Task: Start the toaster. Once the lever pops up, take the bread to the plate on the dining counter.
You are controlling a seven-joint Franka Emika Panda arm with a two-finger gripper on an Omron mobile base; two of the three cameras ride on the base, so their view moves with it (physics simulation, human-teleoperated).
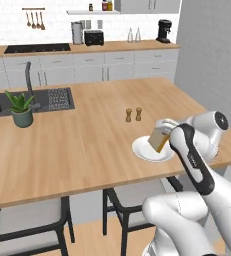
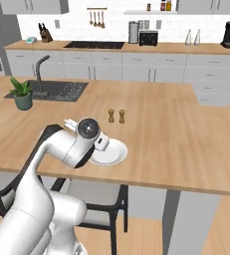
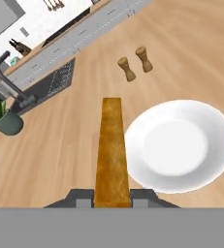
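The gripper (image 3: 112,199) is clamped tight on the bread (image 3: 112,150), a thin golden-brown toast slice held on edge between the two fingers. In the hand view the slice runs straight out from the jaws, its narrow crust edge facing the camera. It hangs just above the dining counter (image 1: 87,145), over the plate (image 3: 181,145). From the left base view the bread (image 1: 159,140) sits tilted over the near side of the plate (image 1: 149,152), and I cannot tell whether its lower corner touches the china or hovers just clear.

The small white plate (image 2: 111,152) lies close to the near edge of the island's light-wood top, towards the right-hand end as the robot faces it. A little further in from the edge stand two small wooden salt and pepper shakers (image 1: 133,115), side by side and upright. Over towards the far left corner of the island a dark sink (image 1: 32,102) with a tall faucet (image 1: 28,75) is let into the top, and a potted plant (image 1: 21,107) stands in front of it.

The toaster (image 1: 94,37) sits well apart, on the back worktop against the tiled wall, next to a steel canister (image 1: 77,33). The black coffee machine (image 1: 163,31) stands near that worktop's right end.
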